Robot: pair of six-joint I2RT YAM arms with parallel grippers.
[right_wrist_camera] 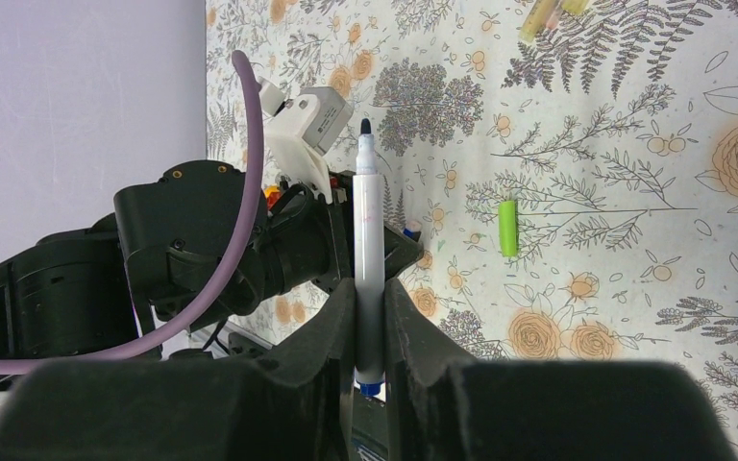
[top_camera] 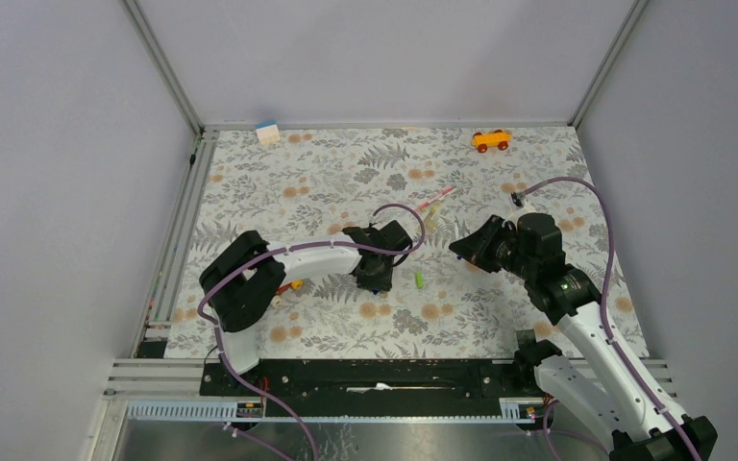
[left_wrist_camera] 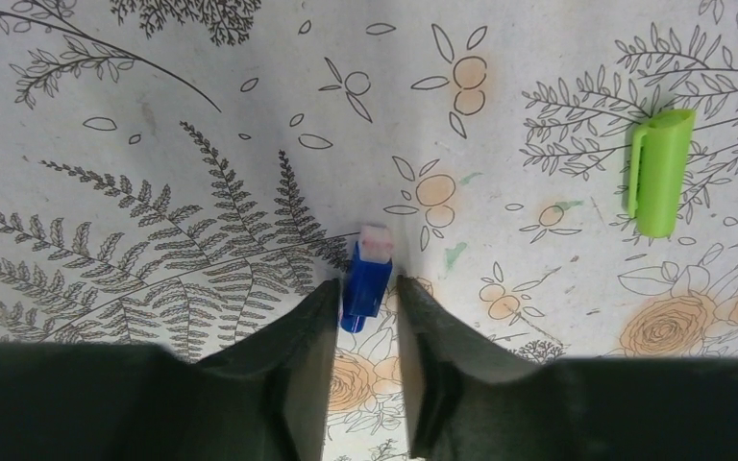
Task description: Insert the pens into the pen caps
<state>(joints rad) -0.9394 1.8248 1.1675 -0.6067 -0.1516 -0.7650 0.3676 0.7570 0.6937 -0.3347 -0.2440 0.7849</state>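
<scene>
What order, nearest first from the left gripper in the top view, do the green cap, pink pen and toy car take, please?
1. Green cap, just right of the left gripper.
2. Pink pen, farther back, right.
3. Toy car, far edge.

A white pen [right_wrist_camera: 366,221], dark tip up, stands clamped in the right end effector [right_wrist_camera: 370,288]; a blue cap [left_wrist_camera: 365,279] sits between the left end effector's [left_wrist_camera: 367,288] jaws, a green cap [left_wrist_camera: 657,171] lying flat at its 3 o'clock.
</scene>
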